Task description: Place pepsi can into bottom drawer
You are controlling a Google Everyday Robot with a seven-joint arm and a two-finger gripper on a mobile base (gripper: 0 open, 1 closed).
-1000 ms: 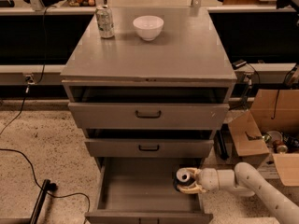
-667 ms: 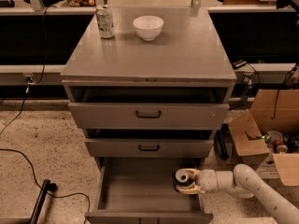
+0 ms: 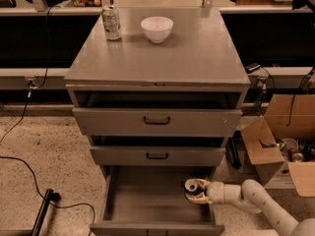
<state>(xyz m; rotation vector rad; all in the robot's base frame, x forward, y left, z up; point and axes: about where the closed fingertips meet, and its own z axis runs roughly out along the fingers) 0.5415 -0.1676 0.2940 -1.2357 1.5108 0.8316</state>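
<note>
The bottom drawer [image 3: 147, 200] is pulled out wide and shows its plain grey inside. My gripper [image 3: 195, 191] reaches in from the right on the white arm and sits low at the drawer's right side, near the right wall. It is shut on the pepsi can [image 3: 191, 185]. The can's round silver end shows between the pale fingers, with some of its dark blue body below it.
The two upper drawers with black handles [image 3: 157, 120] stand slightly open above the gripper. A silver-and-green can [image 3: 111, 22] and a white bowl [image 3: 157, 29] stand on the cabinet top. Cardboard boxes [image 3: 275, 141] sit at the right. A black cable and bar [image 3: 42, 208] lie on the floor at the left.
The gripper with the can has shifted slightly to the left inside the bottom drawer. Nothing else has moved.
</note>
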